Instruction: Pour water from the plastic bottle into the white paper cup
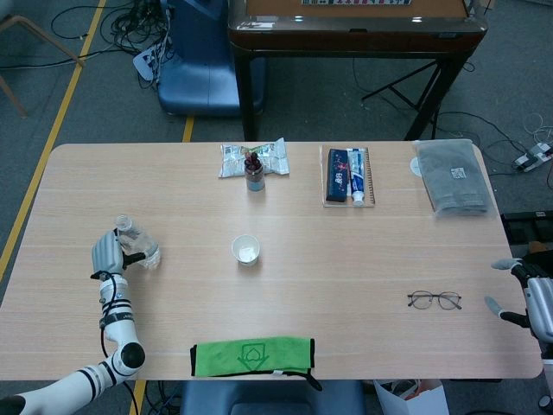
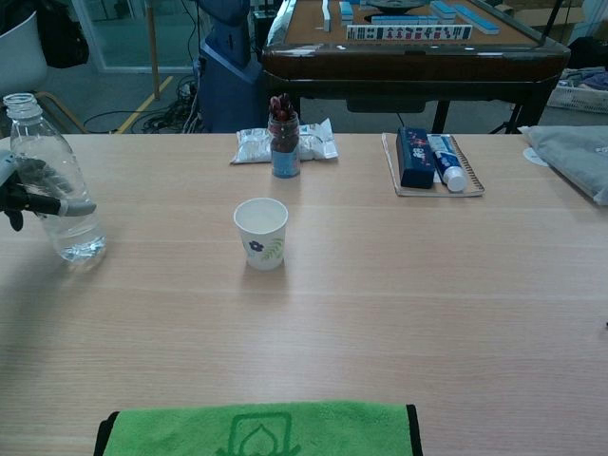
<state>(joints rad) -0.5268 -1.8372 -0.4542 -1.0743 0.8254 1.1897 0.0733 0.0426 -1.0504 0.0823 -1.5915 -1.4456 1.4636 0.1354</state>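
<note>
The clear plastic bottle [image 1: 138, 248] [image 2: 54, 185] has no cap and holds a little water at the bottom. My left hand [image 1: 105, 253] [image 2: 13, 194] grips it around the middle near the table's left edge, and it tilts slightly. I cannot tell whether its base touches the table. The white paper cup [image 1: 246, 250] [image 2: 260, 232] stands upright near the middle of the table, well to the right of the bottle. My right hand [image 1: 525, 299] hangs off the table's right edge with its fingers apart and nothing in it; the chest view does not show it.
A green cloth [image 1: 251, 355] [image 2: 256, 432] lies at the front edge. Glasses [image 1: 435, 300] lie at the front right. At the back are a small jar [image 1: 254, 173] [image 2: 284, 144], snack packets [image 1: 233, 157], a notebook with a box and a toothpaste tube, and a grey plastic bag.
</note>
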